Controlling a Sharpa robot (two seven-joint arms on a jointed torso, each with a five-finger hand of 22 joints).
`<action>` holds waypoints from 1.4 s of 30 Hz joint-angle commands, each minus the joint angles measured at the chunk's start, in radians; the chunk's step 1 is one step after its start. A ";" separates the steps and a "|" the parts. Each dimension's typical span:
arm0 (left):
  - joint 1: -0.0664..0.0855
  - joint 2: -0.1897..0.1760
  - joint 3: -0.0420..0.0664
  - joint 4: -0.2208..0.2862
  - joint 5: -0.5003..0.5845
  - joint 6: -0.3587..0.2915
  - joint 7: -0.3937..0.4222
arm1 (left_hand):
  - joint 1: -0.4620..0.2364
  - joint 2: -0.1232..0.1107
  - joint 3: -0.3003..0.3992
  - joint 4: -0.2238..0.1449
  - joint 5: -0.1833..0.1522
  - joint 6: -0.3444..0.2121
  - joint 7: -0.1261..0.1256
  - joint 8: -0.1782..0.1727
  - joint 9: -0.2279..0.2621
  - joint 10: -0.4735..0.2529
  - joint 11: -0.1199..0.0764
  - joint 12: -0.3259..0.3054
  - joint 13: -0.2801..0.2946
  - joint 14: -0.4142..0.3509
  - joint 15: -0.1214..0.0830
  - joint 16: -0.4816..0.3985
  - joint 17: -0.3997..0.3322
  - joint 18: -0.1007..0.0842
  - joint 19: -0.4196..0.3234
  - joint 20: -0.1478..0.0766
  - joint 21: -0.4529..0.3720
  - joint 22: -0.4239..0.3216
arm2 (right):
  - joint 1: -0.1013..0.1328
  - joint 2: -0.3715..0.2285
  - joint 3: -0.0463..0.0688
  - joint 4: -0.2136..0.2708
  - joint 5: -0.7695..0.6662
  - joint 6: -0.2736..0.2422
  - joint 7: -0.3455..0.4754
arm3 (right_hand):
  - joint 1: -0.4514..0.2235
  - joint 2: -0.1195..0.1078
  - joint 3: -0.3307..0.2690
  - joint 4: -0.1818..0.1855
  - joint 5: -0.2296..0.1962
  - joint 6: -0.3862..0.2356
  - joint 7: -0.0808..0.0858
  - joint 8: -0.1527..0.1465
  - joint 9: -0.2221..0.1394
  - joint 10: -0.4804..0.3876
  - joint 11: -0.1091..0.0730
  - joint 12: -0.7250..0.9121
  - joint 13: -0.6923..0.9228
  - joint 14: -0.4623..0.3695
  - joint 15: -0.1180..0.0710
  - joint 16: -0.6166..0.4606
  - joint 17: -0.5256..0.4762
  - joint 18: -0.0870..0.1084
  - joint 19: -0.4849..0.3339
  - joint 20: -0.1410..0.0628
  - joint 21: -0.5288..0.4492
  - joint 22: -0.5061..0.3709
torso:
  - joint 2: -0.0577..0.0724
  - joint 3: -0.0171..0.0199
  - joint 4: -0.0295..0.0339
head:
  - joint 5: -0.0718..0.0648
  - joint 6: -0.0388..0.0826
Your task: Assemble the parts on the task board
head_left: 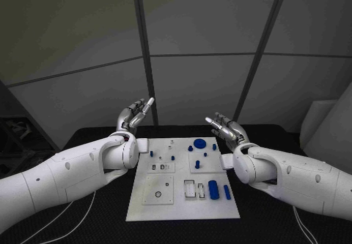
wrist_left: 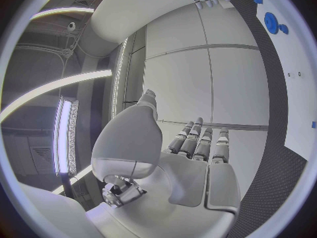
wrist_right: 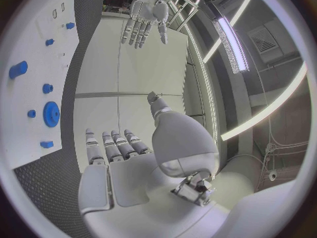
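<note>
Both arms are up off the black desk (head_left: 88, 213), glossy white shells ending in silver, segmented metal hands. The left hand (head_left: 135, 115) stands at the board's far left corner, fingers straight, slightly apart and pointing upward, holding nothing. The right hand (head_left: 228, 127) mirrors it at the far right corner, fingers likewise spread and empty.

Between them lies the board (head_left: 183, 211), a flat, matte white rectangular plate with raised square panels and cut-out slots. The blue parts sit on it: a round disc (head_left: 199, 143) at the far edge, small pegs (head_left: 190, 148) beside it, a thick cylinder (head_left: 212, 188) lying in the near right area with a thinner rod (head_left: 227, 191) just to its right.

The right wrist view shows what the head view does not: the disc has a toothed rim like a gear (wrist_right: 50, 114), and the desk has a fine woven texture. It also catches the left hand from the palm side. The left wrist view shows the smooth white palm and a strip of board edge with the disc.
</note>
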 commanded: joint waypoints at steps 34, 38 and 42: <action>0.005 -0.190 0.002 0.190 -0.102 0.199 0.010 | 0.207 0.106 -0.065 -0.171 0.021 0.582 0.068 0.154 0.045 0.569 0.058 0.167 0.019 0.891 0.019 0.181 0.078 -0.003 0.650 0.012 0.347 0.128 | 0.155 0.008 0.009 -0.146 -1.008 0.254 -0.260 | 0.241 -0.077 0.137 -0.236 0.025 0.859 0.054 0.094 0.049 0.953 -0.030 0.075 0.044 1.066 -0.077 0.199 0.072 0.065 0.797 -0.098 0.543 0.227 | 0.126 -0.0078 0.0243 | -0.018 0.011; 0.005 -0.210 0.002 0.230 -0.113 0.206 0.008 | 0.207 0.107 -0.070 -0.177 0.021 0.584 0.068 0.149 0.042 0.570 0.060 0.157 0.017 0.879 0.022 0.168 0.076 -0.004 0.648 0.013 0.344 0.124 | 0.178 0.012 0.009 -0.137 -1.138 0.276 -0.323 | 0.241 -0.094 0.143 -0.236 0.023 0.899 0.033 0.095 0.052 1.008 -0.057 0.070 0.045 1.201 -0.120 0.254 0.107 0.066 0.862 -0.136 0.661 0.291 | 0.153 -0.0102 0.0297 | -0.025 0.022; 0.005 -0.225 0.002 0.264 -0.117 0.210 0.005 | 0.205 0.106 -0.075 -0.180 0.020 0.583 0.069 0.145 0.041 0.568 0.061 0.151 0.017 0.874 0.024 0.161 0.076 -0.004 0.648 0.015 0.343 0.123 | 0.190 0.019 0.009 -0.126 -1.263 0.300 -0.381 | 0.223 -0.104 0.155 -0.235 0.023 0.928 0.020 0.088 0.053 1.043 -0.075 0.055 0.045 1.293 -0.143 0.309 0.151 0.067 0.898 -0.158 0.745 0.339 | 0.174 -0.0135 0.0331 | -0.029 0.029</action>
